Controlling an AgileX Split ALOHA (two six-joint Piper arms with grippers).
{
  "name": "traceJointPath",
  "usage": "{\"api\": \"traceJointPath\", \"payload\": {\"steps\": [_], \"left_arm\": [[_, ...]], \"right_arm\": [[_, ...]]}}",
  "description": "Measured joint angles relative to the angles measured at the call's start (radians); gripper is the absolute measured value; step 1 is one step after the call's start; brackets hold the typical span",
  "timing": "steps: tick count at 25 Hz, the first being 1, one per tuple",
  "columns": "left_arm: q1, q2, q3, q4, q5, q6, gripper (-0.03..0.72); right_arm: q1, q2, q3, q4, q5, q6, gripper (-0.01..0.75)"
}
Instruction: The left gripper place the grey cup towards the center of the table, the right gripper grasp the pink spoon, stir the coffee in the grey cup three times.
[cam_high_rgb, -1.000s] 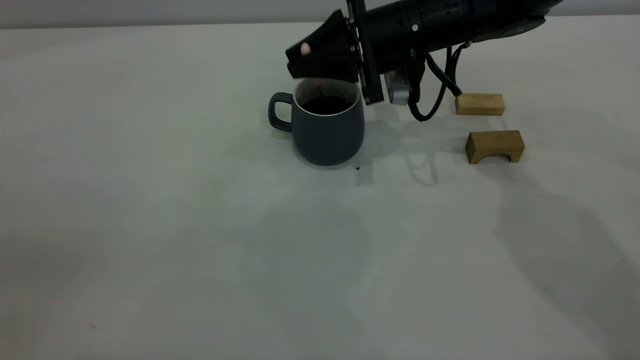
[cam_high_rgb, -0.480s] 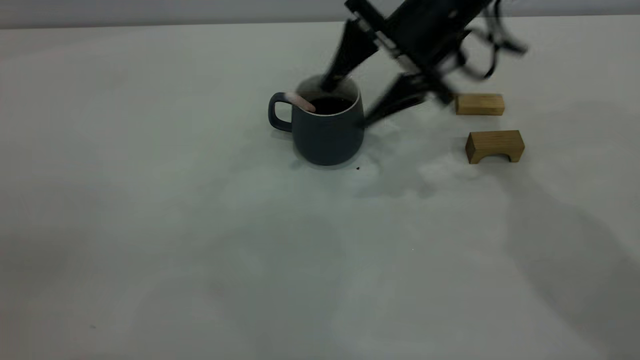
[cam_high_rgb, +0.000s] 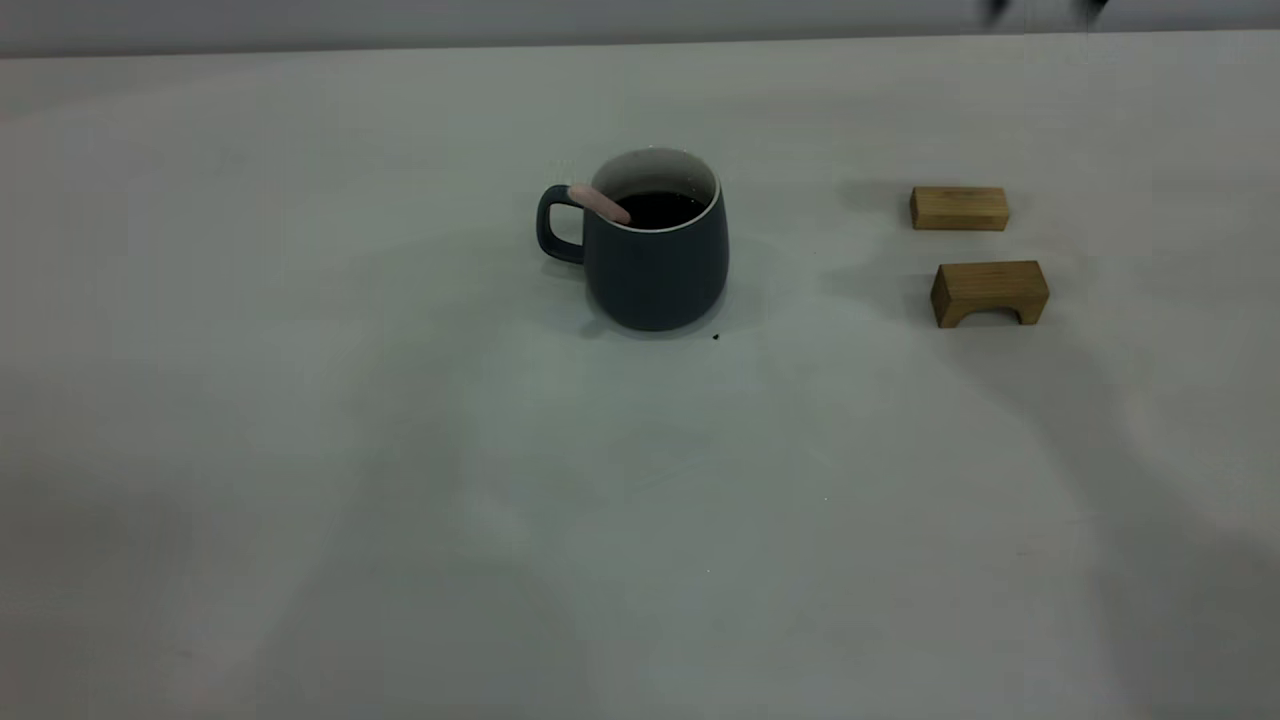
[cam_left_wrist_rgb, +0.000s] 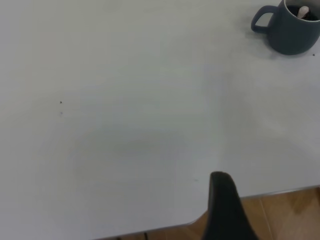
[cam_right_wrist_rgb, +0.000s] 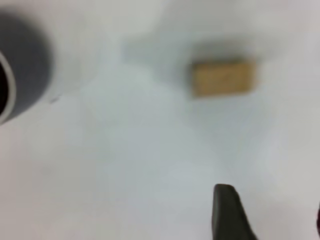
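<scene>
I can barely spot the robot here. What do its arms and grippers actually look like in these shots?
Very little shows. In the left wrist view, one finger of the left gripper pokes in: matte black, smooth, tapering to a rounded tip. The right wrist view shows a similar dark tapered finger of the right gripper, plus a sliver of a second at the picture's edge. No cables, markings or arm bodies can be made out.

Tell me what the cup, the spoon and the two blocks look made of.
Cup: likely ceramic, matte slate-grey outside, glazed white inside with a thin white rim.
Spoon: only the pale pink handle shows, smooth and matte, perhaps plastic or silicone; can't tell.
Blocks: tan, unpainted wood by colour, with faint grain.
</scene>
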Motion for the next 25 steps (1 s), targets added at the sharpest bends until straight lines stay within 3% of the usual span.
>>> {"api": "traceJointPath", "payload": {"steps": [7, 12, 20, 25], "left_arm": [[0.000, 0.000, 0.000, 0.000, 0.000, 0.000, 0.519], [0.000, 0.000, 0.000, 0.000, 0.000, 0.000, 0.519], [0.000, 0.000, 0.000, 0.000, 0.000, 0.000, 0.519], [0.000, 0.000, 0.000, 0.000, 0.000, 0.000, 0.519]], "right_arm": [[-0.006, -0.266, 0.098, -0.131, 0.010, -0.133, 0.304], [-0.006, -0.513, 0.329, -0.161, 0.013, -0.135, 0.231], [-0.006, -0.985, 0.795, -0.197, 0.021, -0.137, 0.217], [-0.006, -1.275, 0.933, -0.114, 0.004, -0.134, 0.223]]}}
